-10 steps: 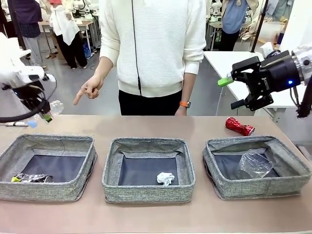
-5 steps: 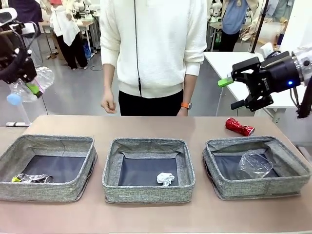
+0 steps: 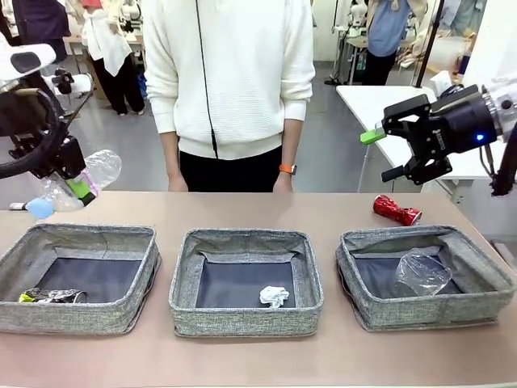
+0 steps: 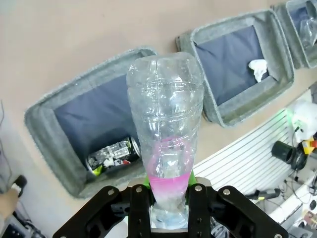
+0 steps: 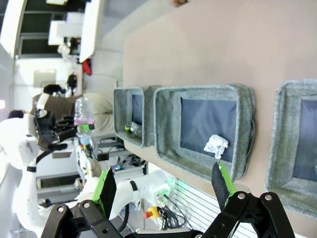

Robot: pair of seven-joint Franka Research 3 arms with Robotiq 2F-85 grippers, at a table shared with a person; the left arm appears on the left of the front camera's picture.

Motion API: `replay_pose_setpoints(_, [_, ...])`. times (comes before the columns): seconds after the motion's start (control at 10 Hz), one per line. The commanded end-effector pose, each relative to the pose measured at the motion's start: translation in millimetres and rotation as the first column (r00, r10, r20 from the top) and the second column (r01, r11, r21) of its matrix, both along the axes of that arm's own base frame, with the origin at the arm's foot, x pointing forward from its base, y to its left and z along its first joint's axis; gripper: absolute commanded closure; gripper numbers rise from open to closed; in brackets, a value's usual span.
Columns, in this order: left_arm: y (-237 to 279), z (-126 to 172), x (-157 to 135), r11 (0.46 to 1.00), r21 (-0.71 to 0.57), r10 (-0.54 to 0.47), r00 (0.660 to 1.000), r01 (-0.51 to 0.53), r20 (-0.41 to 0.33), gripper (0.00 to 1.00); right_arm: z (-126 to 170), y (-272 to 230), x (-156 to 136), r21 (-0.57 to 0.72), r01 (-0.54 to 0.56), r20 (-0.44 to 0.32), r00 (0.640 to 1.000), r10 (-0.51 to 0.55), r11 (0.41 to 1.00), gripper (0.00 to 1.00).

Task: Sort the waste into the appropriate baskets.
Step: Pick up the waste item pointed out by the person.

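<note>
The clear bottle (image 3: 98,170) hangs tilted in the air, blue cap lowest, pinched at its pink label by the left gripper (image 3: 79,191), up over the far left corner of the left basket (image 3: 77,234), where a dark can (image 3: 50,296) lies. The paper ball (image 3: 274,296) sits in the middle basket (image 3: 242,238) and the plastic cup (image 3: 422,272) in the right basket (image 3: 363,279). A red can (image 3: 396,209) rests on the tan table (image 3: 323,206) just behind that one. The right gripper (image 3: 381,153) hovers above with its jaws spread and nothing in them. A person (image 3: 230,81) in white stands at the far edge, with a busy workshop behind.
</note>
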State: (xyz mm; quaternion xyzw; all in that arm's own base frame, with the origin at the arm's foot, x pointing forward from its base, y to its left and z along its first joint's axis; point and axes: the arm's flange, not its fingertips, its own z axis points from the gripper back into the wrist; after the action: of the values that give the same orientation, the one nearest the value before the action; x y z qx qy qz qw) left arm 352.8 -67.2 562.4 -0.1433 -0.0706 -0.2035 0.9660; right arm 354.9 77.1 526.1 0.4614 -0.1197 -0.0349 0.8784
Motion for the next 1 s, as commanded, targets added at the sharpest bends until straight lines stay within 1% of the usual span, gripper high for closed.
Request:
replay_pose_setpoints(0.0, [6.9, 13.8, 1.0, 0.999, -0.001, 0.046, 0.999, -0.046, 0.020, 1.00, 3.3, 1.6, 0.0, -0.005, 0.005, -0.014, 1.000, -0.005, 1.000, 0.00])
replay_pose_setpoints(0.1, [6.9, 13.8, 1.0, 0.999, -0.001, 0.046, 0.999, -0.046, 0.020, 1.00, 3.3, 1.6, 0.0, -0.005, 0.005, -0.014, 1.000, -0.005, 1.000, 0.00])
replay_pose_setpoints(0.2, [3.3, 7.1, 1.2, 1.000, -0.004, 0.016, 1.000, -0.016, 0.011, 0.78, 3.3, 1.6, 0.0, -0.005, 0.005, -0.014, 1.000, -0.005, 1.000, 0.00])
replay_pose_setpoints(0.3, [-22.8, 24.6, 4.0, 0.995, -0.063, 0.083, 0.996, -0.082, 0.023, 0.78, 3.3, 1.6, 0.0, -0.005, 0.005, -0.014, 1.000, -0.005, 1.000, 0.00])
replay_pose_setpoints(0.4, [-56.7, 53.2, 0.5, 0.989, -0.058, 0.134, 0.991, -0.136, -0.030, 0.78, 3.3, 1.6, 0.0, -0.005, 0.005, -0.014, 1.000, -0.005, 1.000, 0.00])
replay_pose_setpoints(0.5, [-98.4, 89.1, -9.2, 0.995, -0.052, 0.082, 0.997, -0.082, -0.004, 0.78, 3.3, 1.6, 0.0, -0.005, 0.005, -0.014, 1.000, -0.005, 1.000, 0.00])
replay_pose_setpoints(0.6, [-137.2, 113.9, -18.8, 0.999, -0.006, 0.035, 0.999, -0.034, 0.005, 0.78, 3.3, 1.6, 0.0, -0.005, 0.005, -0.014, 1.000, -0.005, 1.000, 0.00])
replay_pose_setpoints(0.7, [-176.0, 133.2, -25.1, 0.998, -0.007, 0.057, 0.998, -0.058, -0.031, 0.78, 3.3, 1.6, 0.0, -0.005, 0.005, -0.014, 1.000, -0.005, 1.000, 0.00])
replay_pose_setpoints(0.8, [-211.4, 146.1, -31.0, 0.991, 0.000, 0.131, 0.991, -0.131, 0.006, 0.78, 3.3, 1.6, 0.0, -0.005, 0.005, -0.014, 1.000, -0.005, 1.000, 0.00])
replay_pose_setpoints(0.9, [-245.6, 159.1, -39.0, 0.989, -0.016, 0.148, 0.989, -0.148, -0.024, 0.78, 3.3, 1.6, 0.0, -0.005, 0.005, -0.014, 1.000, -0.005, 1.000, 0.00])
